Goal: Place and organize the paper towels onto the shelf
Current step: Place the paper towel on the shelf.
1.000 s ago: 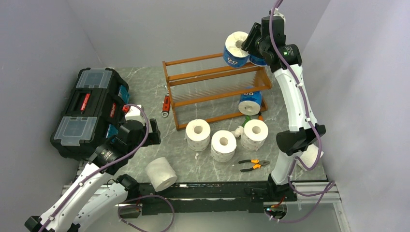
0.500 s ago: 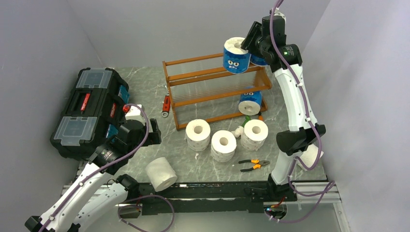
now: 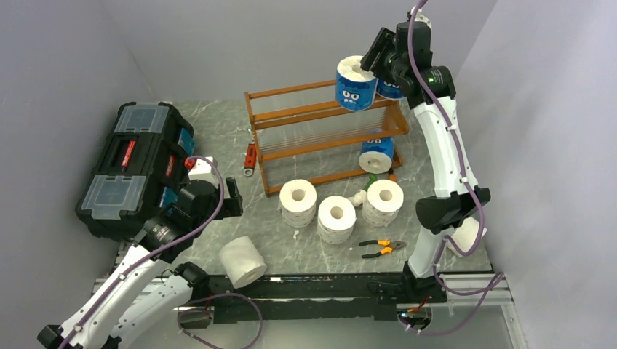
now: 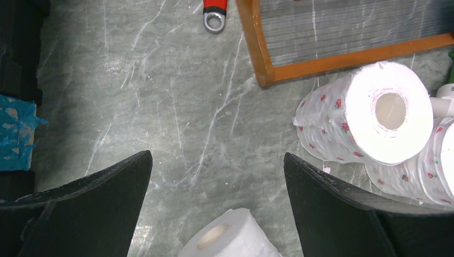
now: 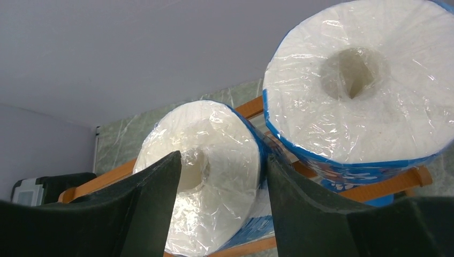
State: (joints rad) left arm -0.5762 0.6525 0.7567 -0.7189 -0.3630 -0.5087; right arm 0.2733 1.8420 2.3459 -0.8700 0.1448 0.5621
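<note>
Now, the right gripper (image 5: 222,160) had its jaws spread with nothing pinched between them. It was poised close over a blue-wrapped roll (image 3: 355,83) that stood upright on the top tier of the shelf (image 3: 291,116), toward the far right corner of the tabletop (image 3: 218,123). Right beside that roll, closer to the corner, stood a second blue roll (image 5: 353,80), half hidden by the arm in the overhead view. A third blue roll (image 3: 376,155) lay on its side at the right end of the lowest tier. So three looked shelved, though the low one probably wanted straightening.

Left to do, by my reckoning: three white rolls (image 3: 336,217) stood bunched in front of the shelf, mid-table. A loose white roll (image 3: 242,262) lay on its side by the near edge, left of centre. The left gripper (image 4: 217,182) hovered over bare table beyond that one, jaws wide apart and empty.

The blue rolls were glossy, with film stretched over white ends and hollow cores and a cartoon face on the side. The bunched white ones carried a small red flower print.
</note>
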